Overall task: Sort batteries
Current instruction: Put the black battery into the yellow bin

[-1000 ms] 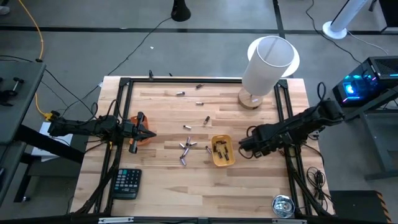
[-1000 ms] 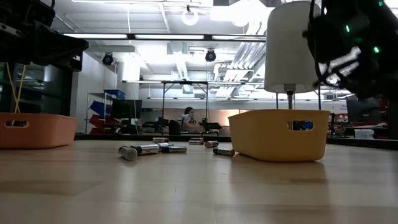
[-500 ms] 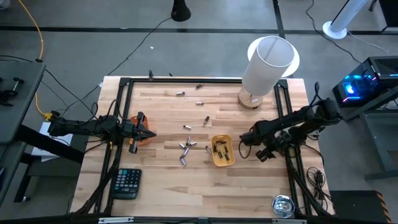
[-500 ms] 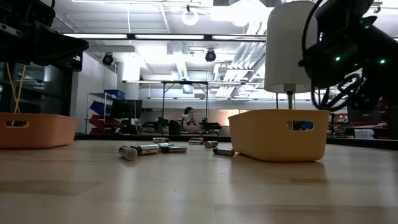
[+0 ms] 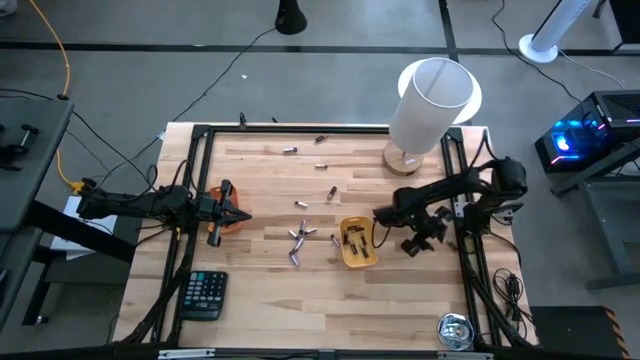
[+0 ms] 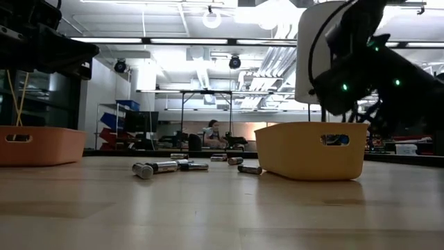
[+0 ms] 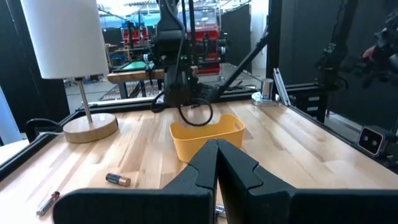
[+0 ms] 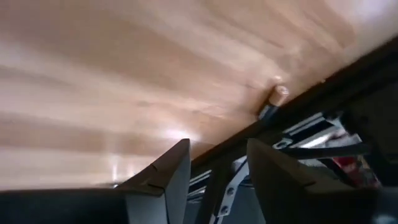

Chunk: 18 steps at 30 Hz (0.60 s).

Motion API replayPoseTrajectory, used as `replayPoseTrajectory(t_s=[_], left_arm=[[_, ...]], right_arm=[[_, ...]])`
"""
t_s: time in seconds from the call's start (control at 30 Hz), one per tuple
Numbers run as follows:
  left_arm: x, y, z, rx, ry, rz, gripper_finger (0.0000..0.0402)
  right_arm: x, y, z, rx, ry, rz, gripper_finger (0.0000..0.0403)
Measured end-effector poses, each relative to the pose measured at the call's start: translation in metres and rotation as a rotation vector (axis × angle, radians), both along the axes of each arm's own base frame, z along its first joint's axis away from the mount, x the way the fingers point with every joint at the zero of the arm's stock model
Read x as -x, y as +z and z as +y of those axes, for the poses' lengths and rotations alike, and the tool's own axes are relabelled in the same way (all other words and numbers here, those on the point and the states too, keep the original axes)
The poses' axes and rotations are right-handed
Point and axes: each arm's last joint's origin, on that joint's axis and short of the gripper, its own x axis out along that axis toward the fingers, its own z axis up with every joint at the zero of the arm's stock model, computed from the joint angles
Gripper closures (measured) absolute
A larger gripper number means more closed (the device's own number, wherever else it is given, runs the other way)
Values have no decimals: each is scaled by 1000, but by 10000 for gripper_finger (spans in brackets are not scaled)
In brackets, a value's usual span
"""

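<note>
Several batteries [image 5: 298,240] lie loose on the wooden table, left of the yellow tray [image 5: 366,256], with more toward the far edge [image 5: 291,150]. Some lie inside the yellow tray [image 5: 353,239]. My right gripper [image 5: 377,214] hangs slanting down over the table, just to the right of the yellow tray. It is open [image 8: 214,163] with nothing between its fingers. In its wrist view one battery [image 8: 274,99] lies beside the black table frame. My left gripper [image 5: 243,214] is shut [image 7: 216,155] and held level above the orange tray [image 5: 230,227] at the table's left.
A white lamp [image 5: 430,105] on a round wooden base stands at the far right. A black calculator [image 5: 203,294] lies at the near left corner. A black frame [image 5: 452,170] runs around the table. A metal tin [image 5: 456,331] sits at the near right.
My right gripper has stayed by the yellow tray's right side, but its slant has changed. It has also rolled about its own axis. It now hangs by the tray's right side. The batteries and trays have stayed where they were.
</note>
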Motion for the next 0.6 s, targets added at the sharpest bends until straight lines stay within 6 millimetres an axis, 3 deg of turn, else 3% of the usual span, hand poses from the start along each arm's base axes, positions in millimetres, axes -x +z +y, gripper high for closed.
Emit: replayPoseTrajectory(t_s=[0.27, 0.43, 0.6], left_arm=[[0, 0, 0, 0, 0, 0, 401], [0, 0, 0, 0, 1, -1, 401], [0, 0, 0, 0, 0, -2, 401]], right_arm=[[27, -31, 0, 49, -134, 103, 259], [23, -31, -6, 104, -185, 100, 259], [7, -22, -9, 54, -126, 4, 259]])
